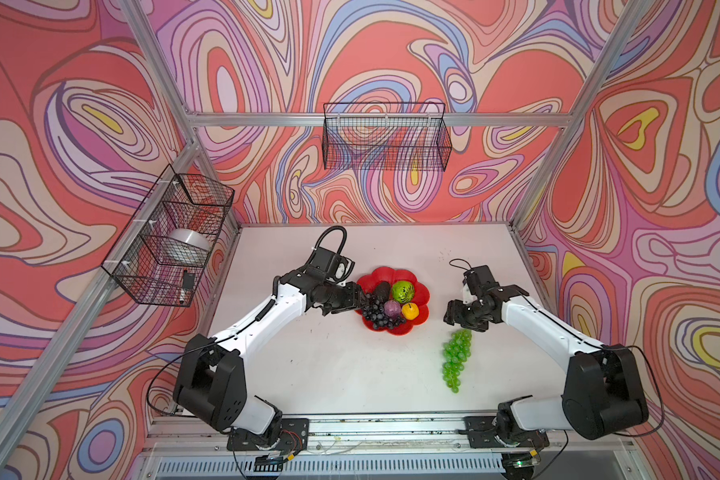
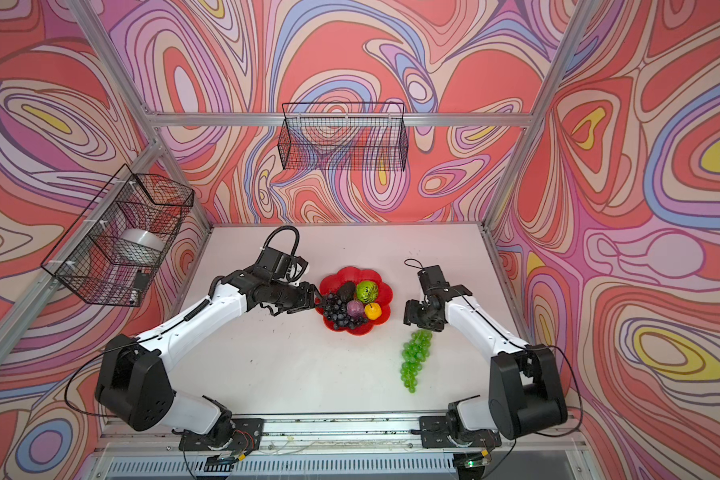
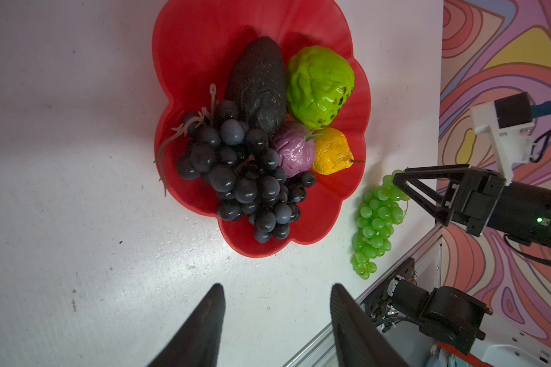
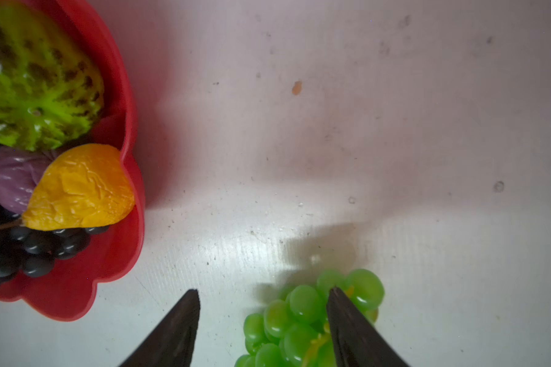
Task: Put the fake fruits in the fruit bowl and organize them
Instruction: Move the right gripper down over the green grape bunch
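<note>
Left gripper (image 3: 277, 286) at the fruit bowl's (image 1: 421, 296) left rim, jaws apart and empty, five fake fruits (image 1: 392, 308) piled inside, green grape bunch (image 1: 456, 357) on the table (image 1: 329, 374) just right of the bowl, right gripper (image 4: 264, 289) over the bunch's top end, jaws apart

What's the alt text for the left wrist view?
A red flower-shaped bowl holds a dark grape bunch, avocado, lime-green lumpy fruit, purple ball and yellow-orange fruit. A green grape bunch lies on the table beside it, right gripper by its end; left gripper jaws open.
</note>
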